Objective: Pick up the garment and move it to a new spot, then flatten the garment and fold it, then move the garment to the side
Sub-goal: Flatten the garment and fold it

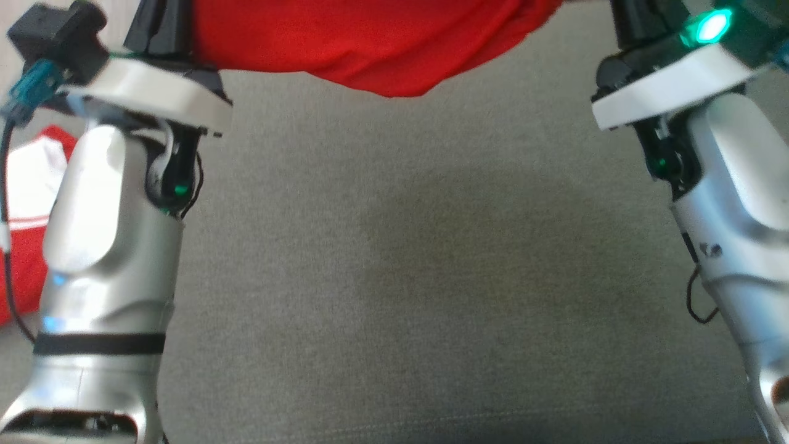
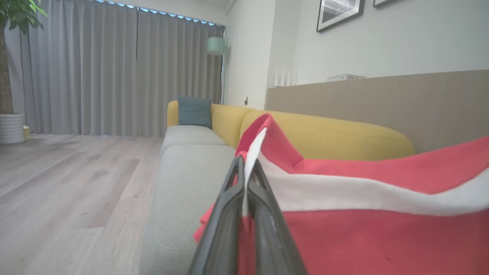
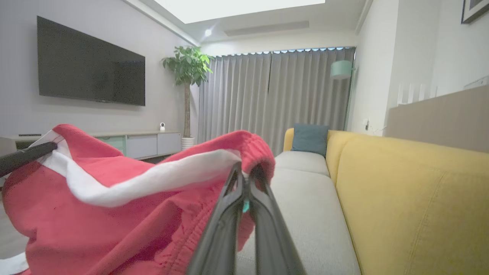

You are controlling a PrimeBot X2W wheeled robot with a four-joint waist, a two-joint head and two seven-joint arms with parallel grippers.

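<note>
- left fingers [image 2: 240, 170]: pressed shut, pinching the white-striped edge of the red garment [image 1: 345, 43], cloth sandwiched between the tips
- right fingers [image 3: 239, 179]: also clamped shut, gripping the garment's gathered elastic hem
- right wrist view: one dark finger of the left arm shows at the far left, holding the garment's other corner
- the garment hangs between the two grips, stretched across with a white band along the top and the middle sagging
- head view: left forearm [image 1: 105, 246] and right forearm [image 1: 733, 203] both raised, with the garment's low point in the air above the grey sofa seat [image 1: 400, 277], not touching it
- a second red-and-white cloth [image 1: 28, 185] lies on the seat at the robot's left, partly behind the left forearm
- yellow sofa backrest [image 3: 412, 198] runs along the seat, with a teal cushion [image 3: 310, 139] at the far end
- wood floor [image 2: 57, 183] beside the sofa
- far side of the room: grey curtains [image 3: 275, 95], floor lamp [image 3: 341, 68], potted plant [image 3: 187, 68], wall TV [image 3: 89, 68] over a low cabinet [image 3: 149, 144]
- framed picture [image 2: 340, 11] on the wall above the sofa
</note>
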